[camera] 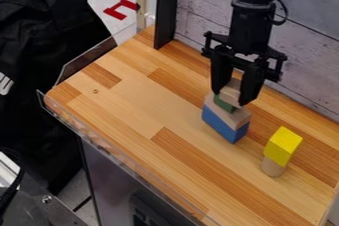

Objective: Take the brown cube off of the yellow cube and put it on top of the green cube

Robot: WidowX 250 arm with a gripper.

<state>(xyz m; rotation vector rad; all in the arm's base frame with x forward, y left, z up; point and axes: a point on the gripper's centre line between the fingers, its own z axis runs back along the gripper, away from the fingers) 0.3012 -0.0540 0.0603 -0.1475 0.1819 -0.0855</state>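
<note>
The brown cube is hanging partly in front of the green cube, between the 2 fingers of the gripper, whose jaws are pinching it from opposite sides. The nearer jaw is covering part of the brown cube and hiding a corner of the green cube, so how fully the 2 cubes are meeting is staying hard to make out. Beneath, a wooden block is lying on a blue block. Nearby, the yellow cube is resting tilted-looking on a wooden cylinder, hiding its top. The top edge is cutting off the arm.
</note>
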